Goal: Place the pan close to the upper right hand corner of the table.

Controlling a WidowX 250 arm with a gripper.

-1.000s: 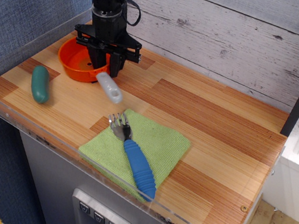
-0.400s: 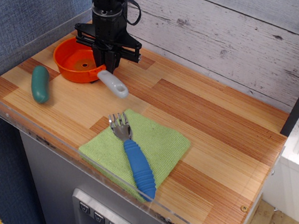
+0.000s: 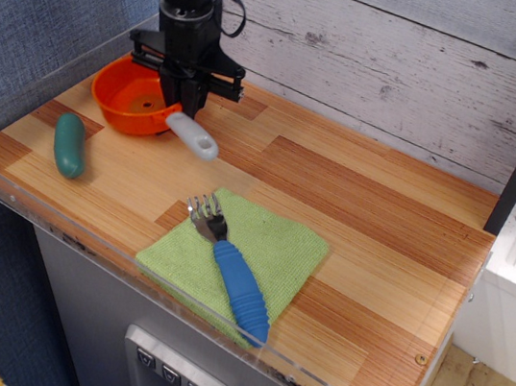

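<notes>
The orange pan (image 3: 131,98) with its light-grey handle (image 3: 193,136) is at the back left of the wood-plank table (image 3: 371,220). My gripper (image 3: 176,101) is shut on the pan's near rim where the handle joins and holds it slightly raised. The handle points toward the front right. The fingertips are partly hidden by the pan's rim.
A green cloth (image 3: 234,253) lies at the front middle with a blue-handled fork (image 3: 231,274) on it. A teal oblong object (image 3: 70,145) lies at the front left. A clear acrylic rim (image 3: 176,288) edges the table. A plank wall stands behind.
The gripper has risen slightly, about straight up, taking the pan with it; the pan now sits a little higher in the frame.
</notes>
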